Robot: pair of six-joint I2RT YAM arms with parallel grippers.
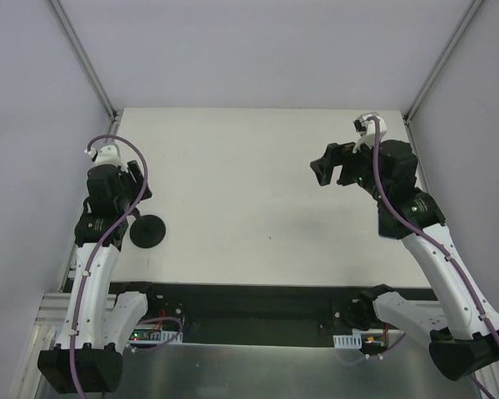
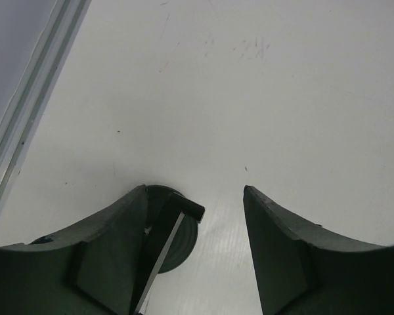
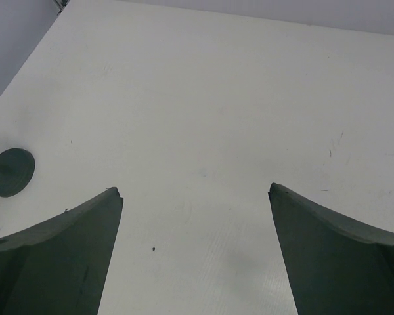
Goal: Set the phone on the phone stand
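**A:** Where is the phone stand's holder?

**B:** Look at the left wrist view. The holder (image 2: 157, 249) stands between the fingers of the left claw (image 2: 194, 190), close against the finger on the left of that view. I can't tell whether it touches that finger. The other finger is well apart from it.

**A:** So the claw isn't holding it?

**B:** No. The left claw is partly spread and grips nothing.

**A:** What does the holder look like from there?

**B:** It is a thin dark slab seen almost edge-on. The face is black, and a narrow pale edge runs slantwise down toward the camera. A short black bar crosses its upper end.

**A:** And the phone stand?

**B:** The round black base of the phone stand (image 1: 150, 231) sits on the white table (image 1: 249, 183) near its left side. Its thin stem runs up and to the left under the left claw. In the wrist view the base shows directly behind the holder. The phone is not seated in the holder. From above, the phone shows in part at the right side of the table, beside the right arm.

**A:** The other arm?

**B:** The right claw (image 3: 194, 189) hangs raised over the right half of the table, far from the stand. It is spread wide with only bare table between its fingers.
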